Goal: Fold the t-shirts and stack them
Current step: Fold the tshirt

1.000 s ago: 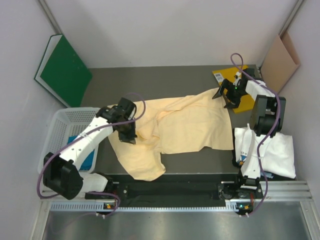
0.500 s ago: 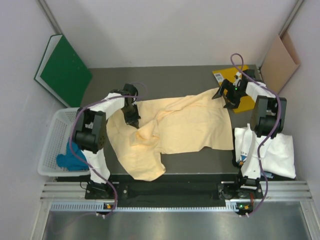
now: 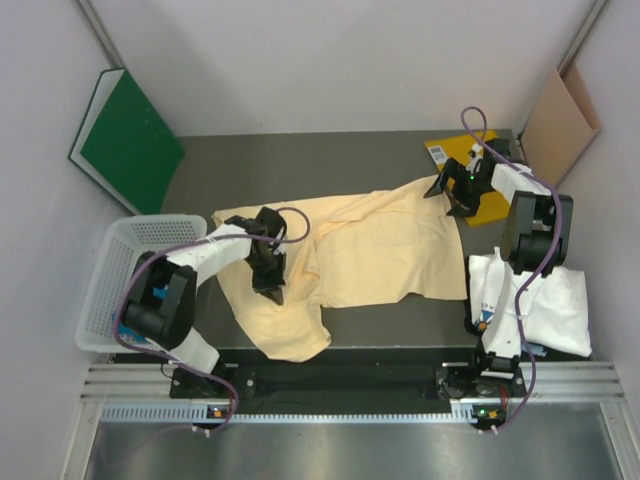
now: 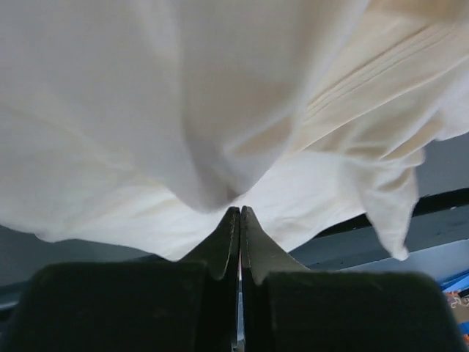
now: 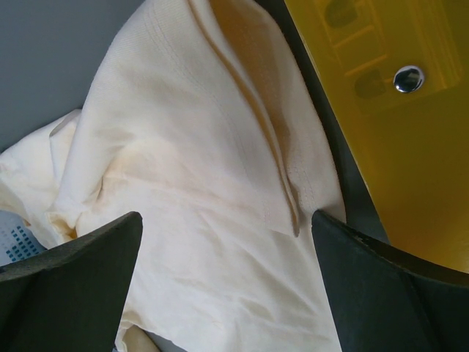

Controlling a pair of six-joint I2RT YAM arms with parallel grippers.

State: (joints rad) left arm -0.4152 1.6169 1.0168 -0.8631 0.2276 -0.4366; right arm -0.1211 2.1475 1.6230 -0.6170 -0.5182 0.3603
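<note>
a dark grey worktop [image 3: 300, 165] sits in a small bay with pale walls [image 3: 330, 60] on three sides and a metal rail along the near edge. one green folder [image 3: 128, 140] leans on the left wall, and one piece of brown cardboard [image 3: 560, 125] leans on the right wall. one white basket [image 3: 115, 270] stands at the worktop's left edge. one bright yellow folder [image 3: 443, 150] lies flat at the far right corner.

there are three t-shirts. the pale peach-yellow t-shirt [image 3: 380, 250] lies spread and rumpled across the middle of the worktop, one flap hanging over the near edge. the white t-shirt [image 3: 550, 305] lies bunched at the near right corner (a small blue-orange print shows on its left side). only a bit of the teal-blue t-shirt [image 3: 158, 295] shows, inside the basket under the left arm [image 3: 215, 250].

there are two arms. the left jaws are closed, tips down on the left part of the peach-yellow t-shirt, pinching a fold of it. the right arm [image 3: 530, 225] reaches to the far right corner; the right jaws stand wide apart over that shirt's far right corner, just beside the yellow folder, gripping nothing.
</note>
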